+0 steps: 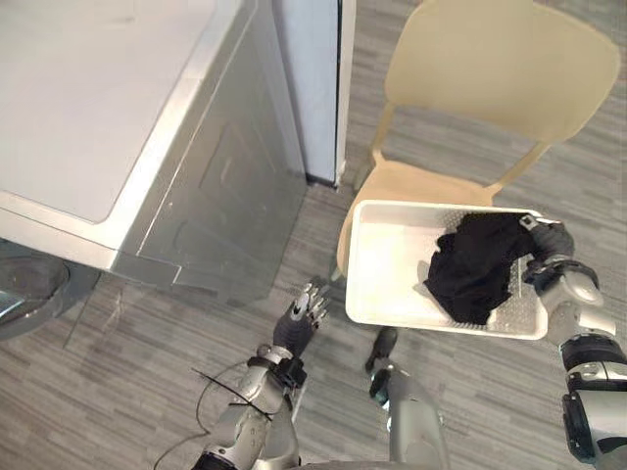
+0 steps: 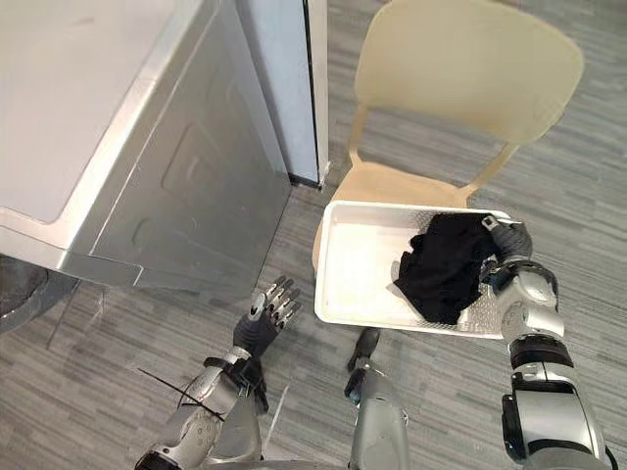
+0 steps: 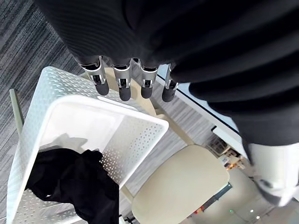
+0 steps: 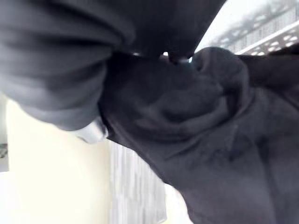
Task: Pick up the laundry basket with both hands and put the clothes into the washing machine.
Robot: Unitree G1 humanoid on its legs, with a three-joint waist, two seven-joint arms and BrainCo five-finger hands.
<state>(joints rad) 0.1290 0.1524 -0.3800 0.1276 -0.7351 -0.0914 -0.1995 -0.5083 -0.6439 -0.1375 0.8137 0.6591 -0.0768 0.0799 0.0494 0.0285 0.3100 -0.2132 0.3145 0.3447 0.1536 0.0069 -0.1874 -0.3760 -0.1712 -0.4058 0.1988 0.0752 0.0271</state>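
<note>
1. Your left hand point(image 1: 302, 318) hangs low over the floor point(image 1: 147, 333). Its fingers point(image 3: 122, 88) are straight and fully spread, holding nothing.
2. Just past those fingertips, and apart from them, is the near left corner of the white basket point(image 1: 392, 264). No left finger touches its rim.
3. The basket rests on the seat of a beige chair point(image 1: 500, 59). Its perforated walls are upright and its open top faces the head camera.
4. The black clothes point(image 1: 480, 264) lie bunched in the half of the basket farther from your left fingers. The half nearer those fingers is bare.
5. Your right hand point(image 1: 549, 245) sits at the basket's far right corner, against the clothes. In its wrist view the black cloth point(image 4: 210, 130) presses right up to the hand's cover and hides the fingers. They grip the cloth.
6. The washer point(image 1: 196, 186) stands beyond your left fingertips and to their left. It is silver-sided with a pale top, and well apart from the basket.
</note>
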